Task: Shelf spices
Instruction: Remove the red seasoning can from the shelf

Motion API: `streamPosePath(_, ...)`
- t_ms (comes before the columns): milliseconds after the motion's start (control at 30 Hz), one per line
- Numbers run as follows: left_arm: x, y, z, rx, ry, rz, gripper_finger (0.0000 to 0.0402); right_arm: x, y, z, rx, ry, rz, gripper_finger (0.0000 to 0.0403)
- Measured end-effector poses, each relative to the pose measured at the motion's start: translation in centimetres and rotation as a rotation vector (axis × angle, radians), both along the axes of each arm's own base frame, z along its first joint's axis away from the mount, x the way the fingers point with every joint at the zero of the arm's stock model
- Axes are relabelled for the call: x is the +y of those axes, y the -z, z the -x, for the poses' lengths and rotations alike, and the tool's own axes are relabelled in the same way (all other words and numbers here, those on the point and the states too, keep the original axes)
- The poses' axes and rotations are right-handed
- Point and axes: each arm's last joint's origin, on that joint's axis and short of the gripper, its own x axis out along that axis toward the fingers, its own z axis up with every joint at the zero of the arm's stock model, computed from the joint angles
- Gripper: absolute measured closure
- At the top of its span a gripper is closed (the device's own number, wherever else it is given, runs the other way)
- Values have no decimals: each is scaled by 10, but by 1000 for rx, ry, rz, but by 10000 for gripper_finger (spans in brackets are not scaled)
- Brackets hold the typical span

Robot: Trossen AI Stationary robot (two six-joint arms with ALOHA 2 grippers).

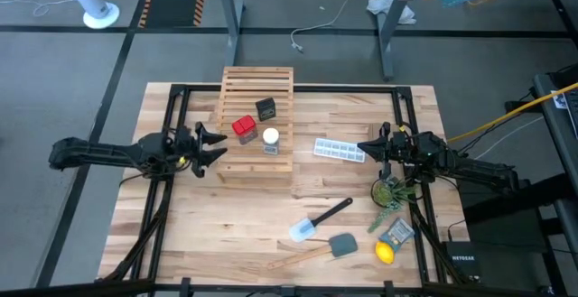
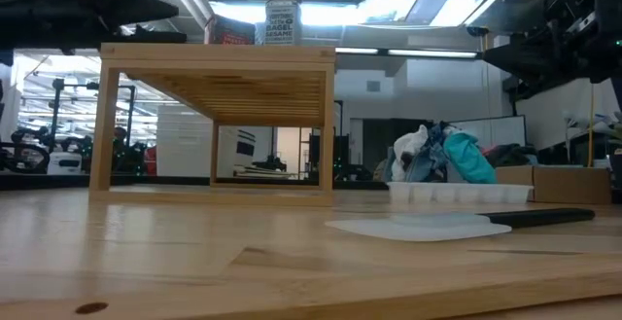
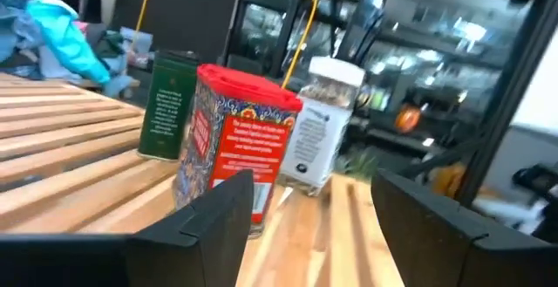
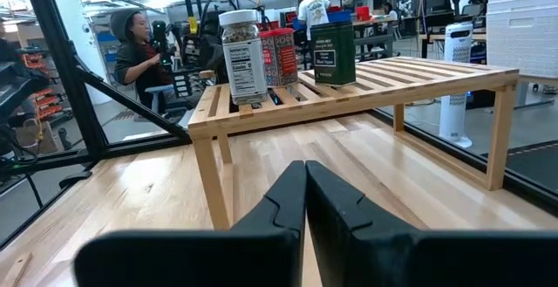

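Note:
The shelf, a light slatted wooden rack, stands on four legs at the table's far middle. On its top stand three spices: a red box, a dark green tin and a clear jar with a white lid. My left gripper hovers open at the shelf's left edge, level with its top. In the left wrist view the red box stands just past its fingers, which touch nothing. My right gripper is shut and holds nothing, hovering to the right of the shelf.
A white ice-cube tray lies right of the shelf. Two spatulas, a lemon, a small packet and a green sprig lie at the near right. People are in the room beyond.

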Motion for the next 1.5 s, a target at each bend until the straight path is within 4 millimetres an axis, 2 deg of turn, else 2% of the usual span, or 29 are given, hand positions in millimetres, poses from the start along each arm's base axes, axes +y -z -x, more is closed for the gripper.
streamPosePath(100,0,-17,-7,39,-27,-149,174,0,0,0,-1,0,0,386)
streamPosePath(233,1,-49,-16,54,-57,-305,174,0,0,0,0,-1,0,386)
streamPosePath(333,2,-70,-20,128,-96,-316,174,0,1,0,5,-2,-1,386)
streamPosePath(467,5,-87,-21,273,-189,-227,174,1,1,0,9,-39,0,386)
streamPosePath(600,5,-89,-26,342,-201,-152,174,2,1,0,11,-65,1,386)
streamPosePath(933,1,-76,-47,425,-177,-118,174,2,2,0,18,-71,-1,386)
streamPosePath(1033,2,-70,-48,469,-180,-121,174,2,2,0,19,-70,-1,386)
streamPosePath(1267,3,-73,-48,442,-228,-96,174,2,2,0,20,-70,-1,386)
streamPosePath(1500,3,-67,-53,459,-233,-30,174,2,2,0,20,-71,-1,386)
